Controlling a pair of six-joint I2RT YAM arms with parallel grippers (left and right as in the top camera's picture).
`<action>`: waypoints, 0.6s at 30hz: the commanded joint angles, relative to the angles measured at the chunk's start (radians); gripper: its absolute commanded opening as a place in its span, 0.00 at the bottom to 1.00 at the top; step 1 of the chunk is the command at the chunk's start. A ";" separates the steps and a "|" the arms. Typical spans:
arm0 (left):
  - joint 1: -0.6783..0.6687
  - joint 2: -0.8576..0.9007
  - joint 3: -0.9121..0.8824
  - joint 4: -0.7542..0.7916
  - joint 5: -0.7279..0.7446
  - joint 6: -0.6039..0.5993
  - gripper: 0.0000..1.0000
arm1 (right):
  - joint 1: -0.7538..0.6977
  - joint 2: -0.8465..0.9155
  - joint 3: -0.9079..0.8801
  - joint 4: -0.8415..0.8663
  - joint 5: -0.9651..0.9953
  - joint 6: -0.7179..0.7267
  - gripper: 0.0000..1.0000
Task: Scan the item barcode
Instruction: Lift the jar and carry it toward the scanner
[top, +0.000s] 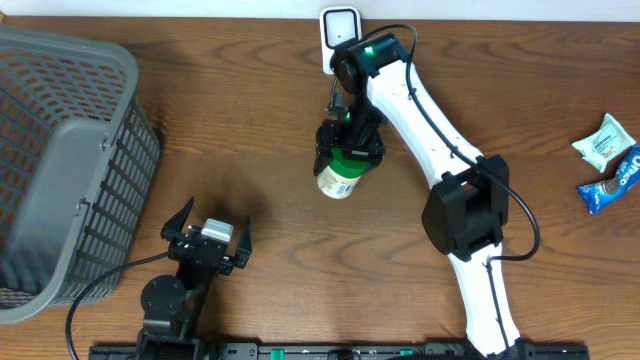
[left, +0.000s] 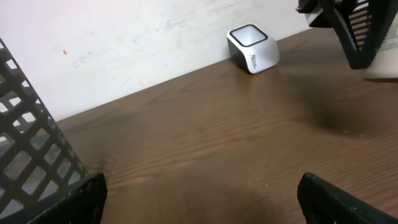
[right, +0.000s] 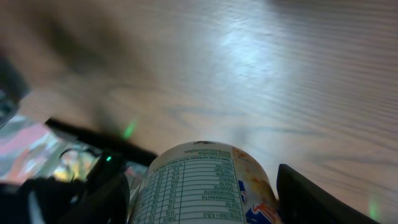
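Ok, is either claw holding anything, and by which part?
The right claw grips the cream bottle at its green end; the left claw is open and empty.

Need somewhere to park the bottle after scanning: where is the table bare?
Bare wood lies between the basket and the bottle, and more between the right arm and the Oreo pack. Crowded: around the scanner, where the right gripper holds the bottle, and by the open left gripper.

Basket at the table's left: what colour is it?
The basket is grey, with open grid walls; the overhead view shows it best.
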 joint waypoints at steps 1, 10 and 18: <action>0.001 -0.002 -0.029 -0.011 0.010 0.016 0.98 | 0.003 -0.076 0.018 -0.005 -0.087 -0.041 0.56; 0.001 -0.002 -0.029 -0.011 0.010 0.016 0.98 | 0.004 -0.143 0.021 0.037 0.043 -0.012 0.55; 0.001 -0.002 -0.029 -0.011 0.010 0.016 0.98 | -0.005 -0.154 0.066 0.351 0.176 0.032 0.55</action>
